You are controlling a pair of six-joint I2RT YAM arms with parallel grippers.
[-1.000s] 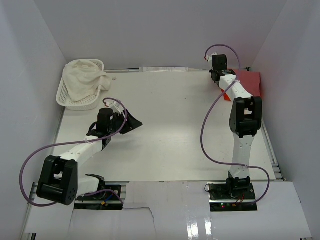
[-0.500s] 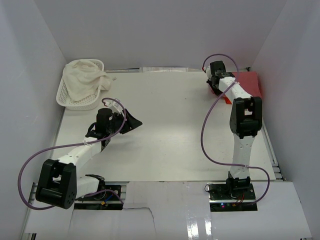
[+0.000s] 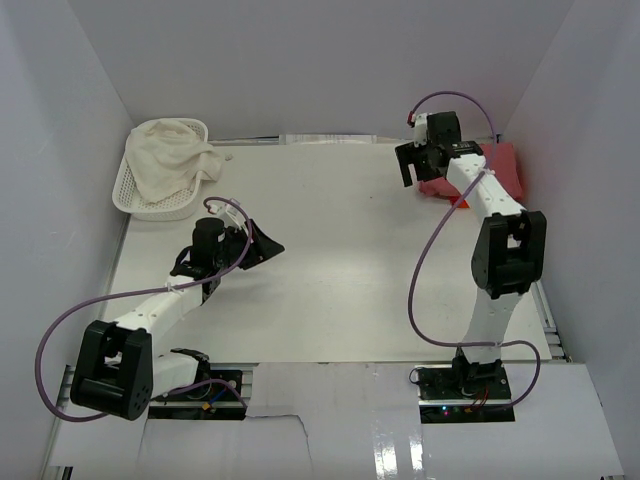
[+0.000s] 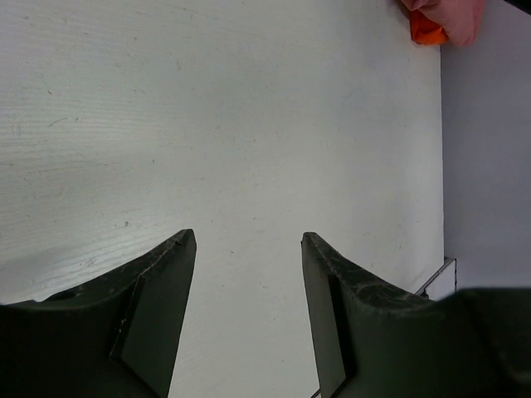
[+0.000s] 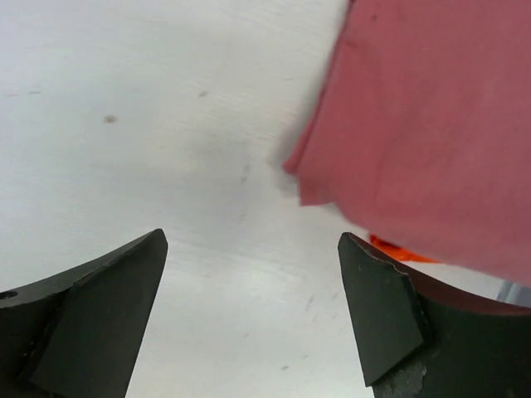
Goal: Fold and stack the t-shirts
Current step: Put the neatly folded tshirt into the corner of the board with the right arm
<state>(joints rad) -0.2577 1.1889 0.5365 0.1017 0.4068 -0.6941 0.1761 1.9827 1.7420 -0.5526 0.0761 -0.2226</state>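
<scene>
Top view, left to right. A white basket (image 3: 135,195) holding a cream cloth (image 3: 170,160) sits at the far left corner of the table (image 3: 340,260). My left gripper (image 3: 265,245) hovers low over bare table left of centre, its fingers partly apart with nothing between them. My right gripper (image 5: 249,240) has its fingers spread wide and empty above the table, just beside the left edge of the folded rose shirt (image 5: 431,116). That shirt lies at the far right corner on top of the orange shirt (image 5: 397,248), of which only a sliver shows beneath. The stack looks placed, but I judge the step in hand to be gripping the rose shirt's left edge again to straighten it. Done well, this means coming down first with the fingers wide. Then I close on that edge and straighten it gently, so that the pull never drags the top layer off the orange one.
</scene>
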